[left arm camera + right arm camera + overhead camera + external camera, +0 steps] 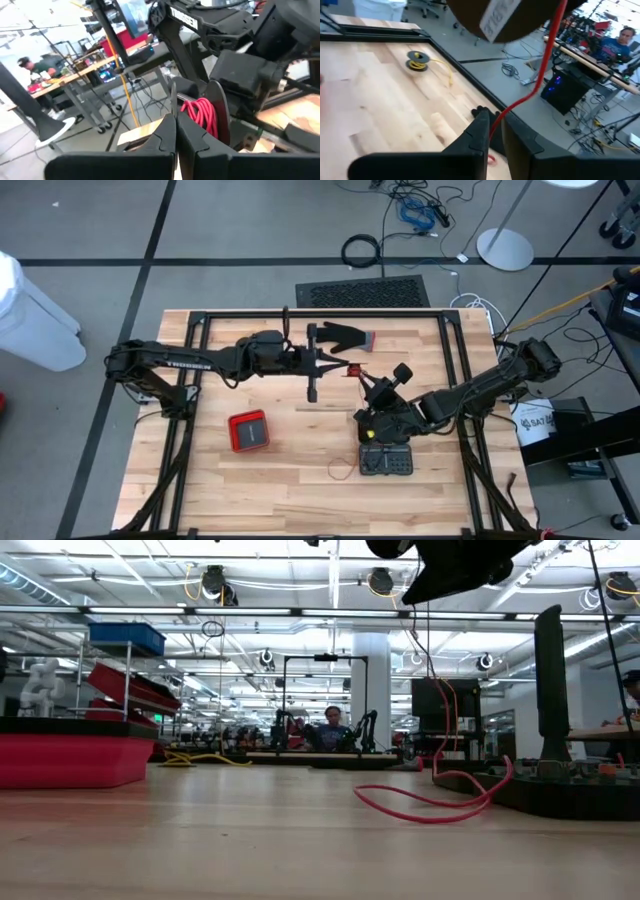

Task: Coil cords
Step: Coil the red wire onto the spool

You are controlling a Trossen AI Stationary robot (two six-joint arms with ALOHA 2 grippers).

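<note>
A reddish-orange cord is wound in a coil (201,116) on a dark spool (220,112), held above the table's middle; the coil also shows in the high view (352,370). My left gripper (175,134) is shut just beside the coil. One strand of the cord (540,75) runs down from the spool's dark underside (505,17) through my right gripper (493,131), which is part open around it. In the low view the cord (437,690) hangs down and its slack loop (430,808) lies on the table. My right gripper (366,386) stands just near of the coil. My left gripper pinches a thin dark upright edge (172,102) next to the red coil, between its two fingertips, coming level from the table's left. Whether this edge is the spool's rim I cannot tell. The spool is lifted clear of the table. My right gripper is part open, with a single strand of the red cord (499,119) between its two fingers, below the spool. The strand runs up in a slack curve from the fingers to the spool. Below the fingers it hangs slack to the table.
A black glove with a red cuff (340,335) lies at the far middle. A red box (248,430) sits near left, and a black tray (387,460) near right, with a thin cord tail (340,470) beside it. A small yellow spool (417,60) lies on the wood. Black frame rails (300,313) border the table.
</note>
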